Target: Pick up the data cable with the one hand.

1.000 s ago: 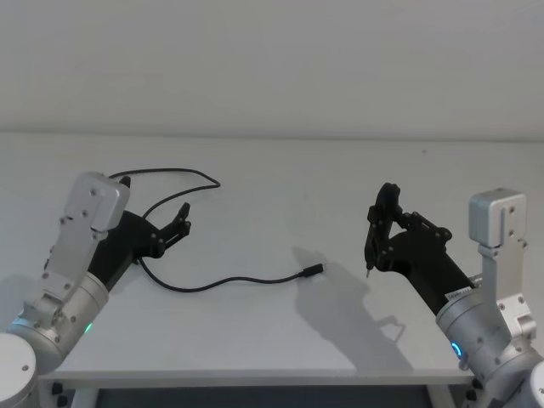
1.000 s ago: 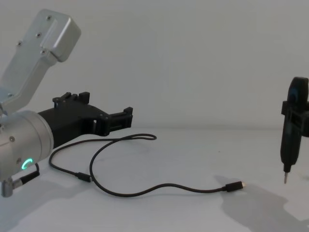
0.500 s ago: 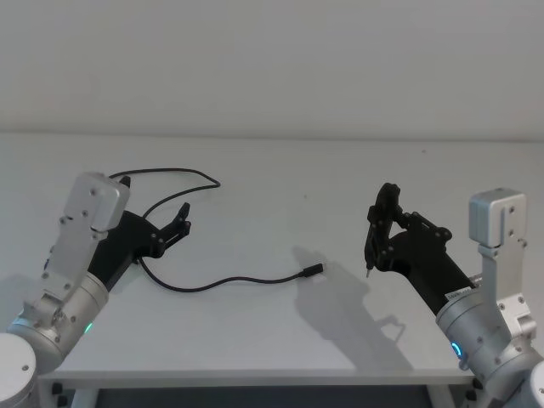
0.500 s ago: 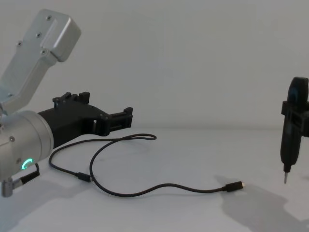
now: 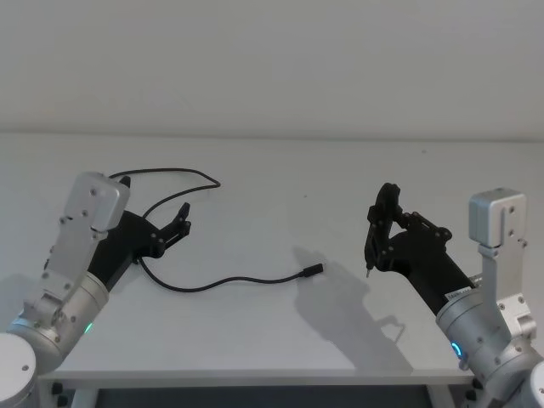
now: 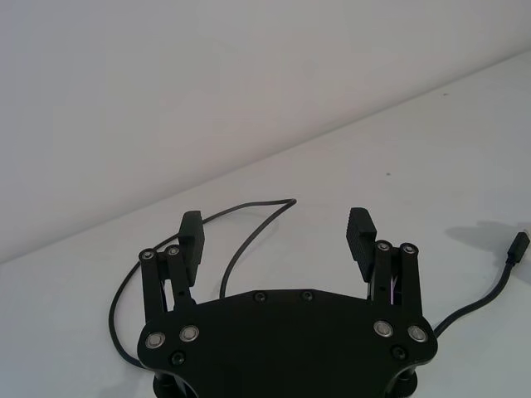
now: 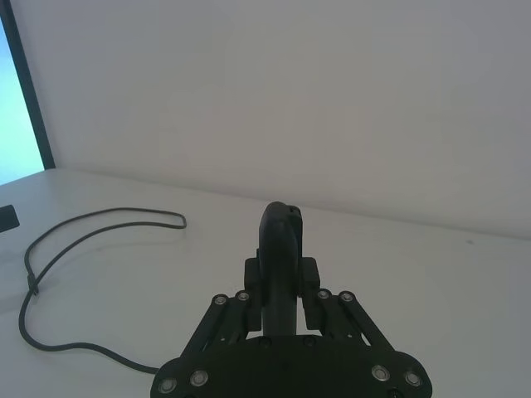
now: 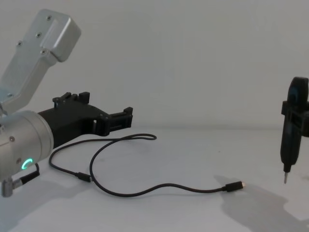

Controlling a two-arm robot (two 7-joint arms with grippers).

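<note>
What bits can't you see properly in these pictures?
Head view: the left claw and its arm cover part of the data cable, including one plug.
Right wrist view: the body of the right claw hides the tip of the pointed tool it grips.
Chest view: the picture's edge cuts off the right claw.

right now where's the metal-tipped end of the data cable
In the head view the metal-tipped plug of the data cable lies on the table near its centre, between the left gripper and the right gripper, nearer the right.
</note>
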